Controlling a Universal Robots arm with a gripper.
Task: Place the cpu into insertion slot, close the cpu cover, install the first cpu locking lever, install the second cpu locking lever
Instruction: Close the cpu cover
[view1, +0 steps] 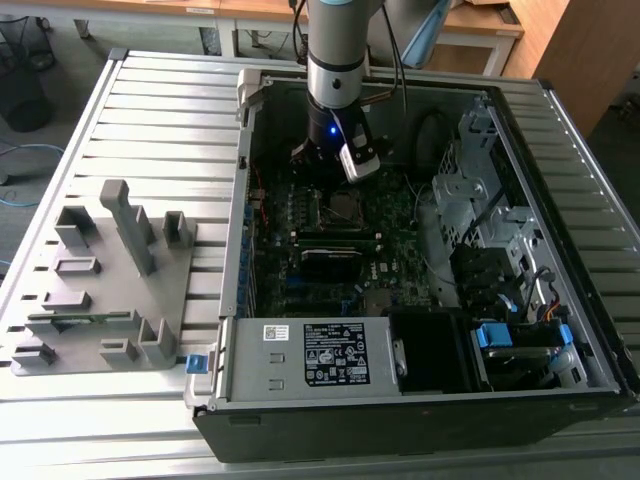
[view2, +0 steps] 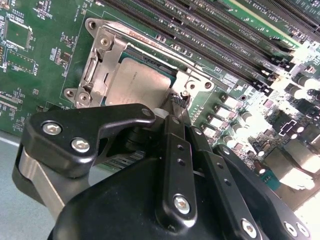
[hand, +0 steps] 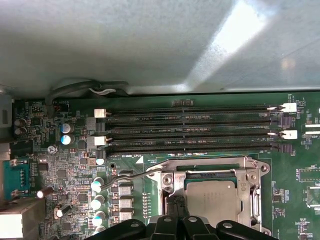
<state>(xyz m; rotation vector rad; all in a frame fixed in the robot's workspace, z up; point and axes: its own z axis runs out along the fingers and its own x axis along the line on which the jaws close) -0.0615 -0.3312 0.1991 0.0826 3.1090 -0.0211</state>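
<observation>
One cpu seated, cpu cover down, pincer at its corner.
Exterior view: arm stands over the insertion slot, upper centre of frame. Second wrist view: cpu lies flat in the slot under the cover; pincer clenched, nothing visibly nipped. First wrist view: a wire locking lever juts from the socket corner over the board. Cpu judged light, stiff, fragile underneath; hold by its edges only.
</observation>
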